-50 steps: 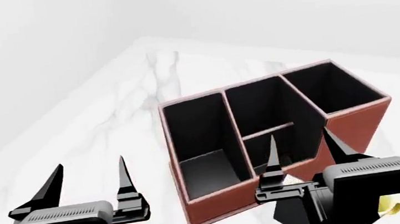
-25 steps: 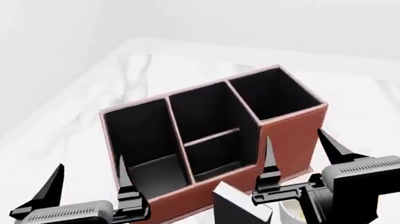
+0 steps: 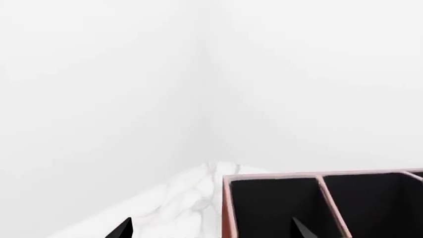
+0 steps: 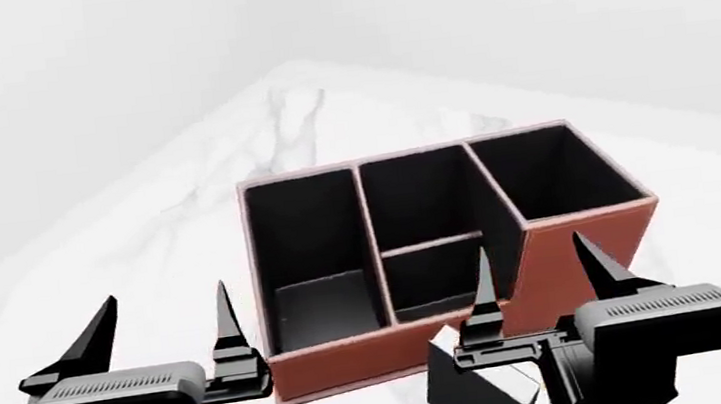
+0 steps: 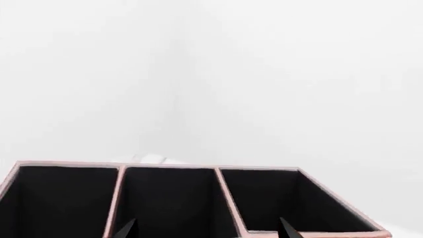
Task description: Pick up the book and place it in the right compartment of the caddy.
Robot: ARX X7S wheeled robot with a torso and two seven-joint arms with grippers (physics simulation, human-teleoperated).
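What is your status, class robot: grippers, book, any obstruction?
Left gripper open, empty. Right gripper open, empty. Book on table in front of caddy, partly behind right gripper. Right compartment empty, unobstructed.

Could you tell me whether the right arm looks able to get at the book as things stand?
Probably yes. The book lies on the table in front of the caddy, just below the open right gripper, and nothing sits between them. The arm partly hides the book, so its full pose is unclear.
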